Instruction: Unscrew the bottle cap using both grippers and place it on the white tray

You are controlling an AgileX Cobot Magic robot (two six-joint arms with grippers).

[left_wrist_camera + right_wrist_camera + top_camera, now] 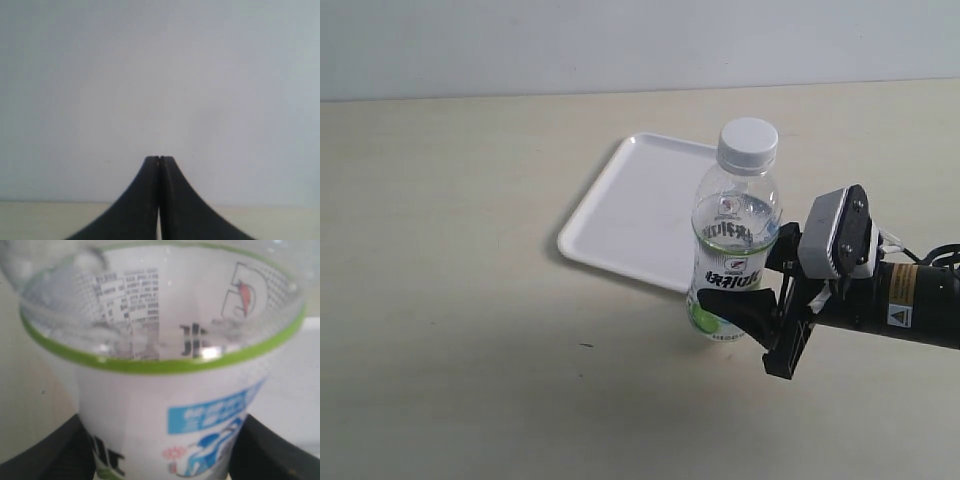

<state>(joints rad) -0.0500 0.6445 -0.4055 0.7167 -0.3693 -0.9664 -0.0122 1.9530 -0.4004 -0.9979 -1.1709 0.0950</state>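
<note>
Exterior view: I am looking at the bottle (732, 250) held upright in the air by the right tool, clear of the worktop and not on the tray.
Top of the bottle: the cap (748, 143) is sitting on the neck, not yet off, with nothing touching it.
Grip, right: I am clamping the right tool (765, 290) around the lower, labelled part of the bottle. In the right wrist view both fingers (45, 457) are pressing against its sides.
Grip, left: the left tool (159, 165) is moving fast with its fingers together and nothing between them, pointing at a bare wall (160, 75). It is not showing in the exterior view, so I cannot tell how far it is from the cap.
Step in hand: I am judging that I am steadying the bottle so the left tool can come to the cap.
Risk, spinning: I am gripping a smooth round body, so a twist on the cap may be turning the whole bottle instead.
Risk, squashing: squeezing harder to stop that may be buckling the thin wall.
Risk, tipping: I am holding low, so a closed left tool arriving at the top may be knocking the bottle over.
Risk, dropping: the cap is small, so a shallow pinch may be letting it slip and roll away from the tray.
</note>
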